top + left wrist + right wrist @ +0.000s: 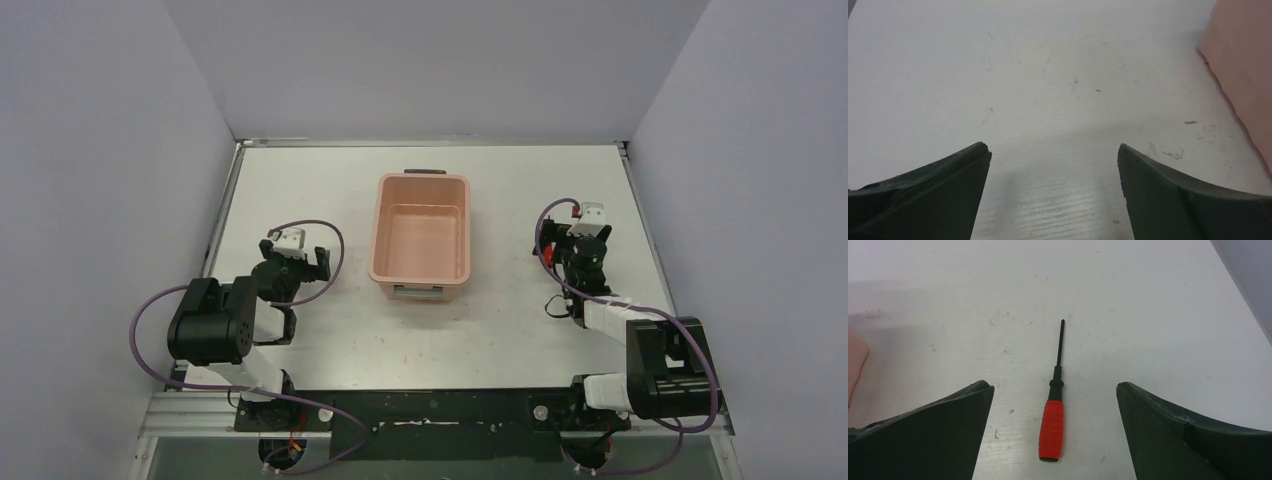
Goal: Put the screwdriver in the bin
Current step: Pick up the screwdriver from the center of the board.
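- Left gripper (303, 262) sits over the near left part of the table (480, 330), left of the bin (378, 235); jaws spread wide, only scuffed white tabletop between them
- Left wrist view: the bin's salmon-pink wall fills the right edge, apart from the fingers (938, 195)
- Right gripper (1054, 386) is on the other side, right of the bin; jaws equally wide apart, gripping nothing
- Screwdriver (1055, 390) lies flat on the table in the gap between the right gripper's fingers, touching neither; red handle nearest the wrist camera, thin black shaft pointing away and leaning slightly right
- Height of the right fingers above the table cannot be told
- Screwdriver is outside the bin, on the tabletop to its right
- Bin stands upright mid-table between the two arms, long axis running near to far; label end nearest, dark handle (424, 171) at the far short end
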